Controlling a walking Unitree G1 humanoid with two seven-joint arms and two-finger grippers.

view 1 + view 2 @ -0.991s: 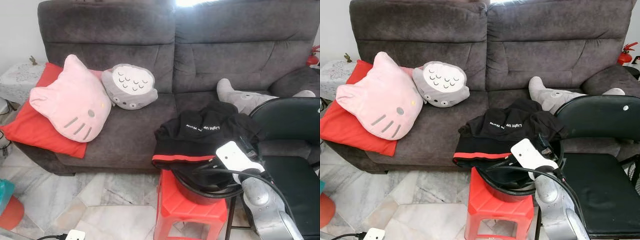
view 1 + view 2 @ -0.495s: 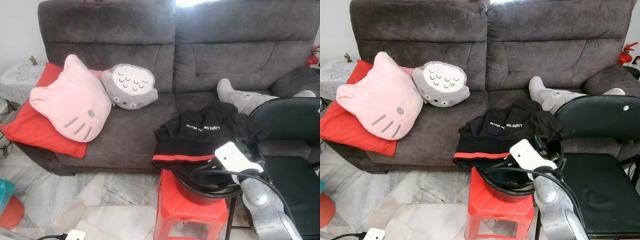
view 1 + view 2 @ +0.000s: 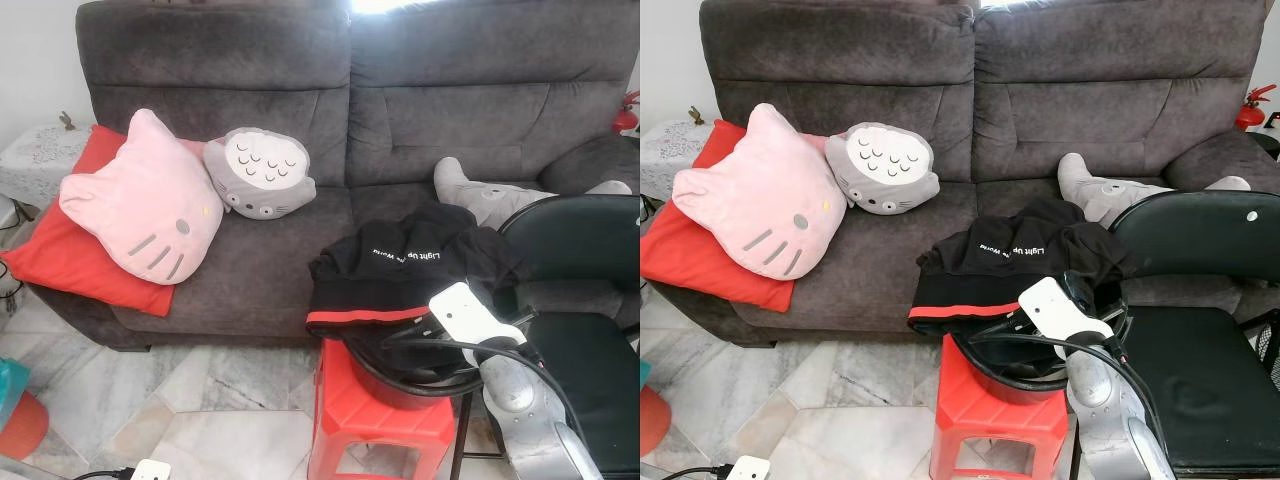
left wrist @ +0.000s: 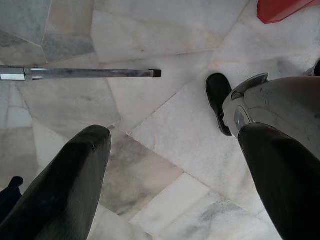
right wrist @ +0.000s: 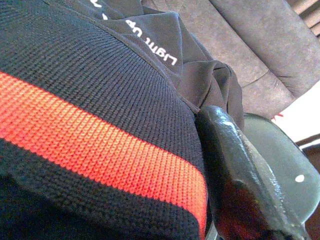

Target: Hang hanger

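Right wrist view is putting one black finger (image 5: 240, 175) right against a black knit garment (image 5: 90, 115) with a red-orange stripe, the cloth lying across where the other finger would be, so I cannot tell whether the fingers are clamped on it. From the head, the right gripper (image 3: 425, 330) is reaching forward and left from the bent silver right arm (image 3: 525, 410), its white wrist block at the rim of a black tub (image 3: 1025, 372) that is sitting on a red stool (image 3: 385, 420). The garment is draping over the tub and onto the grey sofa (image 3: 450, 110); its white lettering is reading upside down, "Light Up" with further words too small to make out. Left wrist view is showing the left gripper (image 4: 175, 170) hanging over the marble floor (image 4: 150, 100), fingers apart.
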